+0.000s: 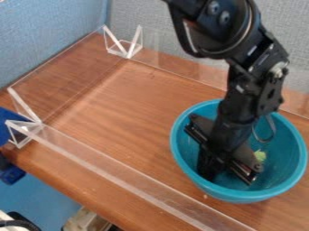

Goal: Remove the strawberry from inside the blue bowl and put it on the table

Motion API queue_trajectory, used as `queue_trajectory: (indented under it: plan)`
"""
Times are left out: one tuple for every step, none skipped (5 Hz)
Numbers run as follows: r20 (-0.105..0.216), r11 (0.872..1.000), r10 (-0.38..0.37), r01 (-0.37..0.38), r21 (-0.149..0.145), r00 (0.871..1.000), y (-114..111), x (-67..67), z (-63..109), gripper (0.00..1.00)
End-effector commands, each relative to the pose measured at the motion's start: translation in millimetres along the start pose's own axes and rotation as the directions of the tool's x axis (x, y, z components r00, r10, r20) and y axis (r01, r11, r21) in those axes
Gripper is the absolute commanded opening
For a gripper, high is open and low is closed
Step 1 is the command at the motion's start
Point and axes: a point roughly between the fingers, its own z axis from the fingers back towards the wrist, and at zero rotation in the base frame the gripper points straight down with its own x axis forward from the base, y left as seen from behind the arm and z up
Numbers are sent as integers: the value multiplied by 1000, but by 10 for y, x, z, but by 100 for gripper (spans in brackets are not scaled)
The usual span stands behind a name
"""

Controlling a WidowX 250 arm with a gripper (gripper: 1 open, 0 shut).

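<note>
- The pincer (226, 169) points straight down into the blue bowl (191, 124), its black jaws drawn together near the bowl's floor.
- Whether anything sits between the jaws is hidden by the pincer's own dark body; no red shows there.
- The strawberry cannot be made out with certainty: only a small green and pale speck (256, 155) shows at the pincer's right side, low inside the bowl, perhaps its leafy cap.
- Above the pincer the black arm (248, 77) rises and bends back toward the top of the view, where its bulky upper joints fill the upper right.
- The blue bowl stands upright on the right part of the table (121, 99), close to the near edge; its glossy teal inside is visible on both sides of the pincer.
- The reddish-brown table stretches away to the left of the bowl, with its grain visible.
- A clear acrylic barrier (108, 176) runs along the near edge, just in front of the bowl.
- Another clear strip runs along the left side, held by a small clear bracket (22, 129) at the near corner and another (122, 41) at the far corner.
- A blue wall (49, 27) stands behind the table at the left.
</note>
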Motion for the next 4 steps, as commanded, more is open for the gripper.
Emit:
queue_trajectory:
  plan:
    - [81,1000,-10,9,10,997,24,74,292,0]
    - [93,1000,-11,9,23,996,64,72,389,0]
    - [105,999,-10,6,35,994,116,71,493,0]
    - [127,999,-2,-4,50,992,206,91,671,0]
